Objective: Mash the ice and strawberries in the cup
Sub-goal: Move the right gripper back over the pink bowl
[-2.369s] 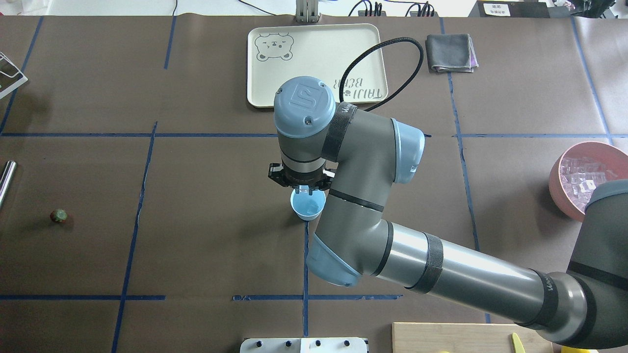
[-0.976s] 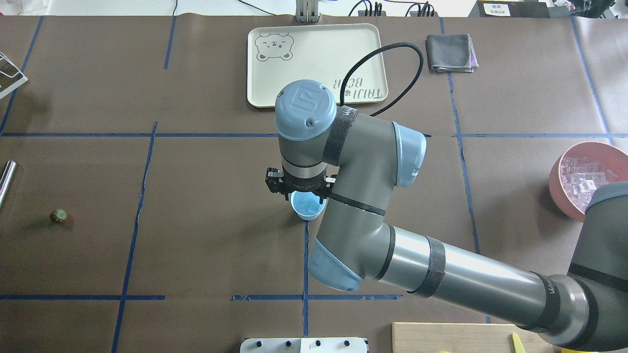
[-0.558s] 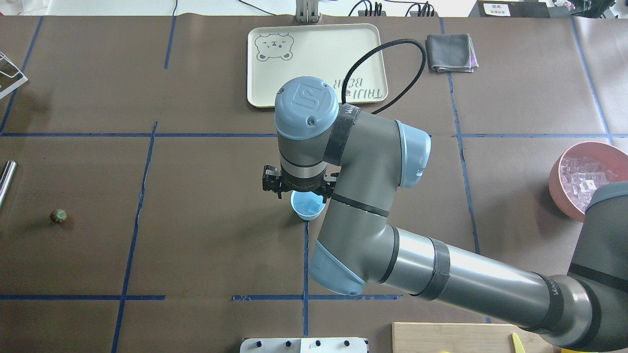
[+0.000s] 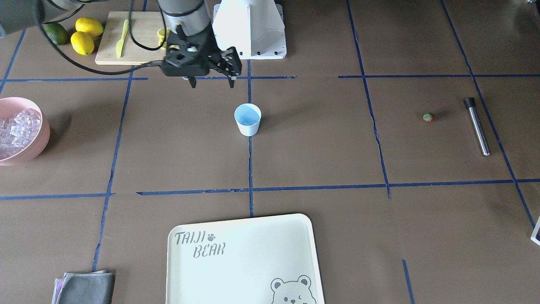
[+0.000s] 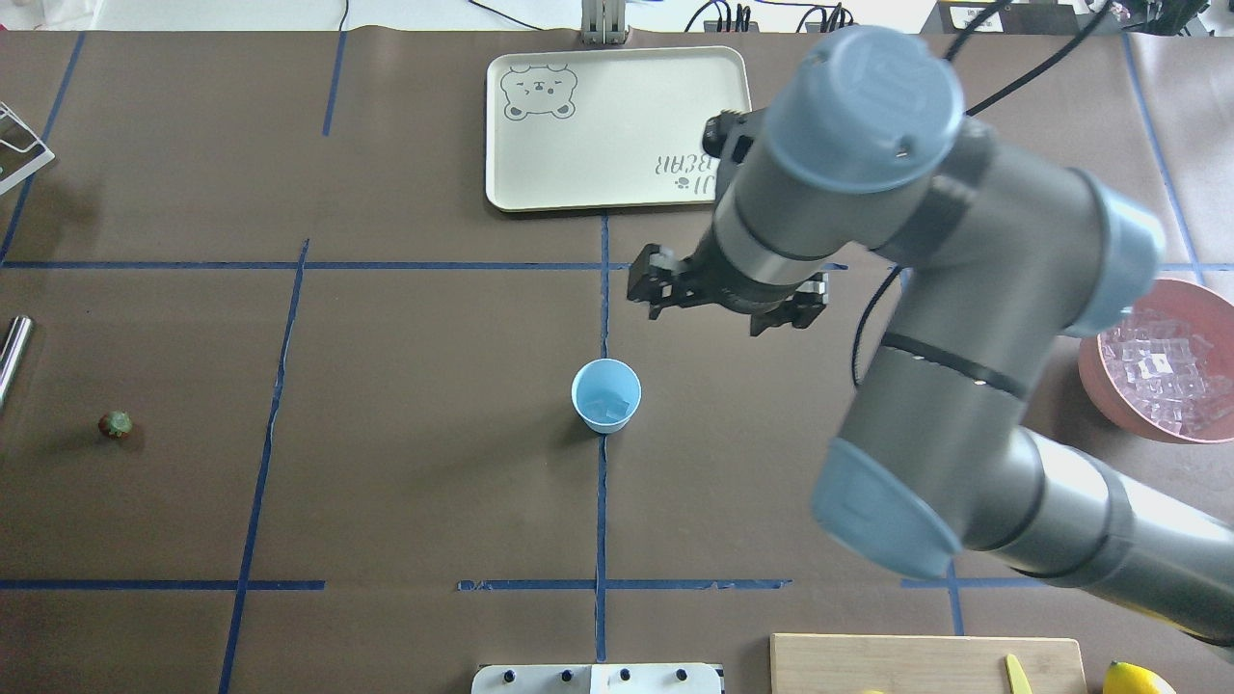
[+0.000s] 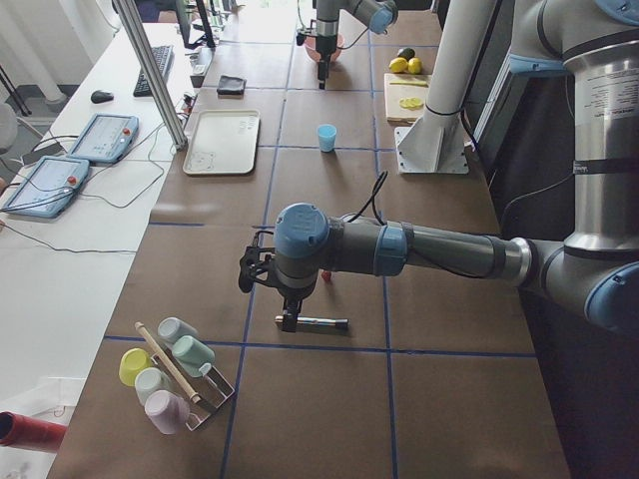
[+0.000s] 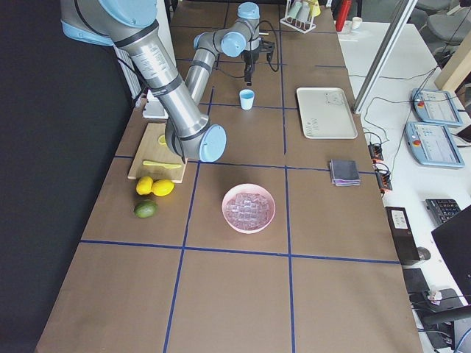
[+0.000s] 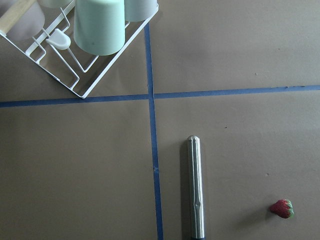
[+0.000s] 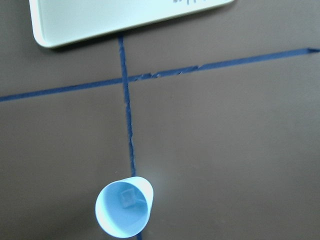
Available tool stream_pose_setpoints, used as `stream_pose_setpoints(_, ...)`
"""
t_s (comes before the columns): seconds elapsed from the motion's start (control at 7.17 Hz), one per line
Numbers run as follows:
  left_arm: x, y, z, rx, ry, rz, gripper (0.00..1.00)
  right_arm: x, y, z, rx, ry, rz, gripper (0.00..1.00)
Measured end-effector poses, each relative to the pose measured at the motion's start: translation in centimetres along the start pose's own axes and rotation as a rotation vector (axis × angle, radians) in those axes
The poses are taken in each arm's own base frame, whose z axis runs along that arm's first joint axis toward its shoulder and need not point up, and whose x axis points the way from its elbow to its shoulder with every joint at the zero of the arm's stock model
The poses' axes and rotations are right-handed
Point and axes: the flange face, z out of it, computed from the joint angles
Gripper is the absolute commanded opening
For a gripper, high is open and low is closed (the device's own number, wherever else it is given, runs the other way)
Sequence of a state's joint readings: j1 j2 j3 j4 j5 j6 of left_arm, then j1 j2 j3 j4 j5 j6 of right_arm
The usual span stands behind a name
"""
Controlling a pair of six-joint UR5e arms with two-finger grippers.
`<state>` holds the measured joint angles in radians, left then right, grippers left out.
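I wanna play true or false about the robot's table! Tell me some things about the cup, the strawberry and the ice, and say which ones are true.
1. The strawberry is inside the cup. False: it lies on the table beside the metal rod, well away from the cup.
2. An ice cube sits in the cup. True.
3. The right gripper is holding the cup. False: it is open, holds nothing and is apart from the cup.
4. The pink bowl holds a heap of ice. True.
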<state>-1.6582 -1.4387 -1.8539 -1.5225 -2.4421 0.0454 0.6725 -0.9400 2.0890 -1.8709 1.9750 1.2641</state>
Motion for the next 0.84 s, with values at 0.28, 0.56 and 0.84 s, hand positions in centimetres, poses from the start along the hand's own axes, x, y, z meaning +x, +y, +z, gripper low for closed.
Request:
stream_pose_setpoints(0.28,0.4,-0.1,-0.3,0.007,0.001,-0.007,1.0,10.1,-1.3,-4.9,0.044,0.005,-0.043,0.99)
stream_pose_setpoints(0.56,0.7,-0.1,-0.6,0.013,0.001,-0.009,1.0,20.6,-3.2,-7.8,0.024,0.051,-0.111,0.99)
stream_pose_setpoints(0.84,0.9,-0.1,-0.8,0.016,0.001,-0.009,1.0,31.5,-5.0,-9.1,-0.019,0.084,-0.175,0.99)
